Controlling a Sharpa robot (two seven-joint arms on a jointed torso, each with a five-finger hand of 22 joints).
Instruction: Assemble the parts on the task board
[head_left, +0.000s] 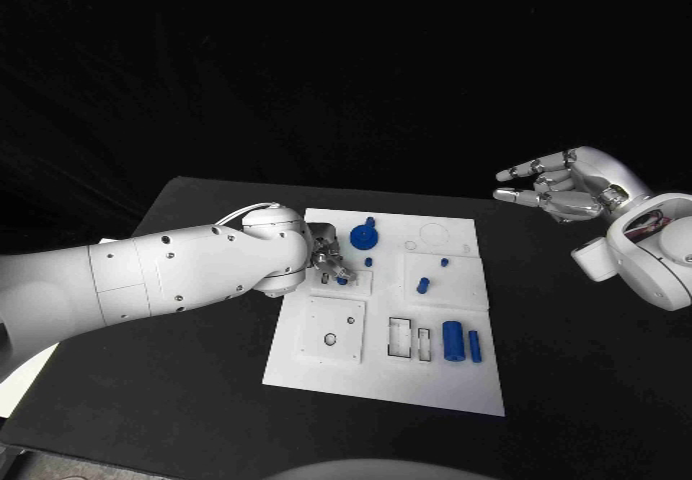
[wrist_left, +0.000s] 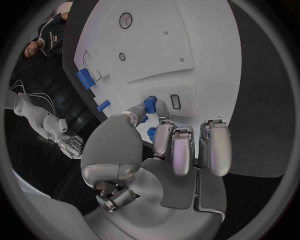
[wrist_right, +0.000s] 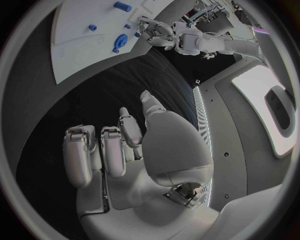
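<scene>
Left hand (head_left: 329, 262) is sitting over the white board's (head_left: 335, 365) left edge, pinching a small blue piece (wrist_left: 149, 104) at its fingertips (piece mostly hidden in head view, axis hard to tell). Right hand (head_left: 565, 186) is hovering off the board, fingers apart, holding nothing. Blue cylinder (head_left: 451, 340) is lying lengthwise near the board's front.

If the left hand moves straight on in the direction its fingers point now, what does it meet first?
The left hand already holds a small blue part at its fingertips, right over the task board. Going on, it would probably meet the board's white surface first, though depth is unclear.
</scene>
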